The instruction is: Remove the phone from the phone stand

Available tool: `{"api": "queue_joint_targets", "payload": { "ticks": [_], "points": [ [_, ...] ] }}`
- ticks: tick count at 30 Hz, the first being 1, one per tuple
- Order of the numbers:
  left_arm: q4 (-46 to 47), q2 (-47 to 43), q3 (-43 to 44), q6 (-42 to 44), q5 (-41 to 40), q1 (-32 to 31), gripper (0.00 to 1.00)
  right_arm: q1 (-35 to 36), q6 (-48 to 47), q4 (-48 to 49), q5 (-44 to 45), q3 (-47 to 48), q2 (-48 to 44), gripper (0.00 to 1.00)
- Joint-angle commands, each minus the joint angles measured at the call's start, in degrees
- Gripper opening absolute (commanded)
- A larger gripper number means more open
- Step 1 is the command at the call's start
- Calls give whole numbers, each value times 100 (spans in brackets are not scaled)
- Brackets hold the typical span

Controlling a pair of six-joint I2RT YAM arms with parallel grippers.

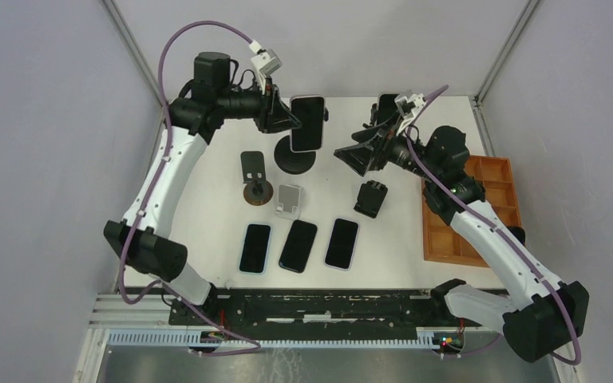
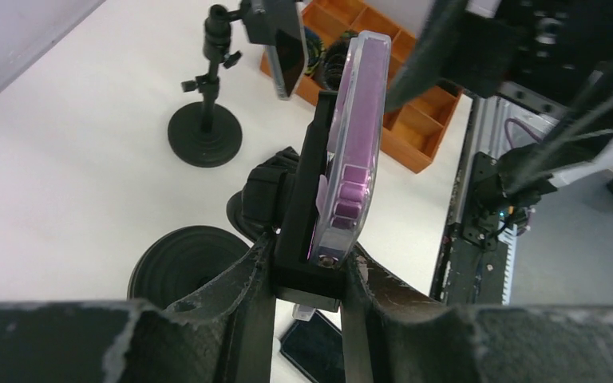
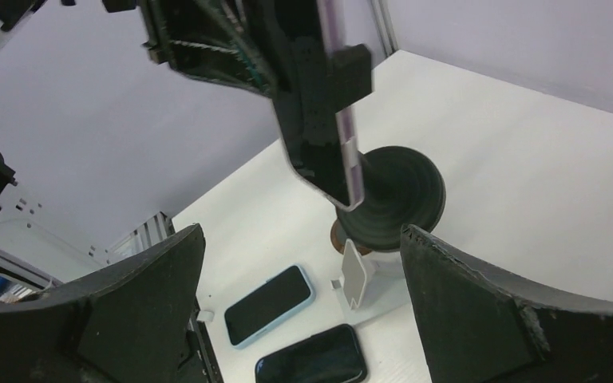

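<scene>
My left gripper is pinched narrow on the phone, which stands edge-on between my fingers and sits in the cradle of the phone stand. My right gripper gapes wide, the phone just ahead of it and apart from it.

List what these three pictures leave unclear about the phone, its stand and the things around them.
Stand's neck: in the top view the phone covers it; only the base shows.
Second phone, at the back: top view, the right arm hides most of it; left wrist view, the top edge cuts it.
Orange tray's contents: top view, the right arm covers part; left wrist view, too small to name.
</scene>
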Motion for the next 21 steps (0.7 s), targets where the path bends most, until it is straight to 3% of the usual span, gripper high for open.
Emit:
{"api": "queue_joint_targets", "payload": {
  "ticks": [1,5,12,21],
  "points": [
    [-6,-868,-207,-310,529,-53,2,198,181,425,-332,384,315,98],
    [-248,-1412,-724,-189,476,-91,2,602,205,587,-245,514,539,98],
    [-895,-1734,-799,0,576,-103,2,1034,232,1008,-457,690,763,98],
    [-909,-2100,-1444,-139,794,-194,2,1436,-65,850,-841,697,938,86]
  ]
}}
